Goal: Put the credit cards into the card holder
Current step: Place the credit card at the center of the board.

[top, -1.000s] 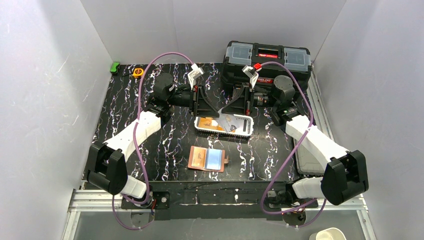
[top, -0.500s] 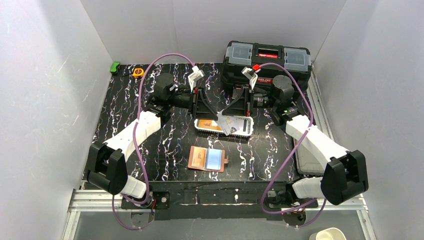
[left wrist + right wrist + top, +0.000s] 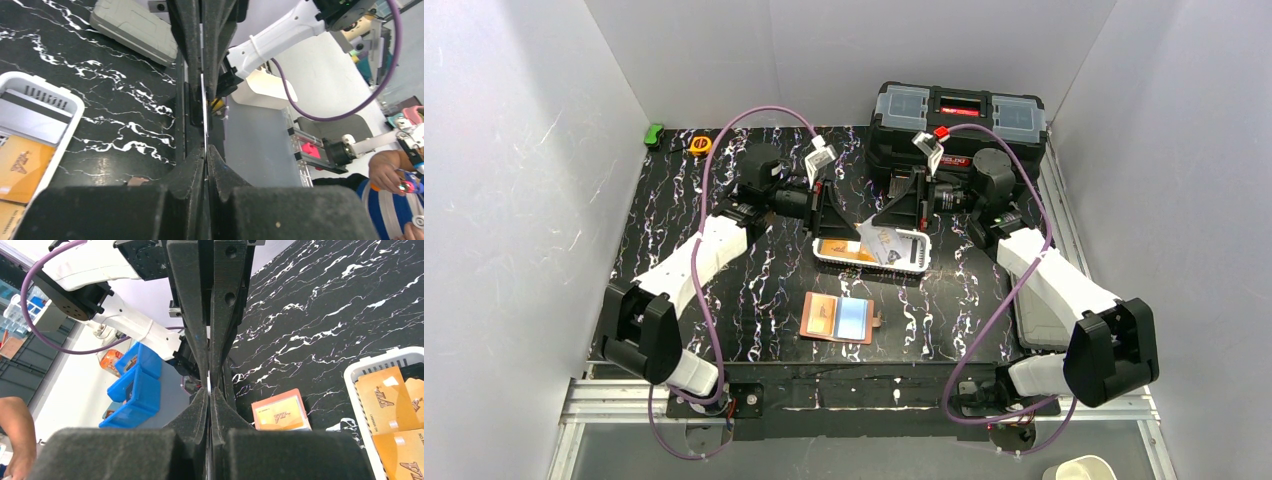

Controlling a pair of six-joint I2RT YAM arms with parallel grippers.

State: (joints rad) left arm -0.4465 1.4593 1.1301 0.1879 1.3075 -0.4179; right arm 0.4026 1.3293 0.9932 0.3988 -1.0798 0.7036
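This is a robot lab. Two robot arms [image 3: 694, 260] are bolted to a metal frame [image 3: 604, 405] at the edge of a black marbled surface [image 3: 754, 290], with plain white walls [image 3: 514, 200] boxed around it. Purple cables [image 3: 744, 112] loop from the arms. A black toolbox [image 3: 959, 110] sits at the back. Past the walls there are blue bins [image 3: 137, 382] and a person's arm [image 3: 15, 435].

We find the overhead view bright and even, lit from above; the white walls [image 3: 524, 150] wash out slightly and the glossy black surface [image 3: 654, 200] carries soft shadows beneath the arms [image 3: 694, 265], with a faint sheen. In the wrist views, the left claw [image 3: 205, 150] and right claw [image 3: 209, 385] loom dark and blurred up close. The credit card [image 3: 203, 100] edge glints white; backgrounds bow at the corners.
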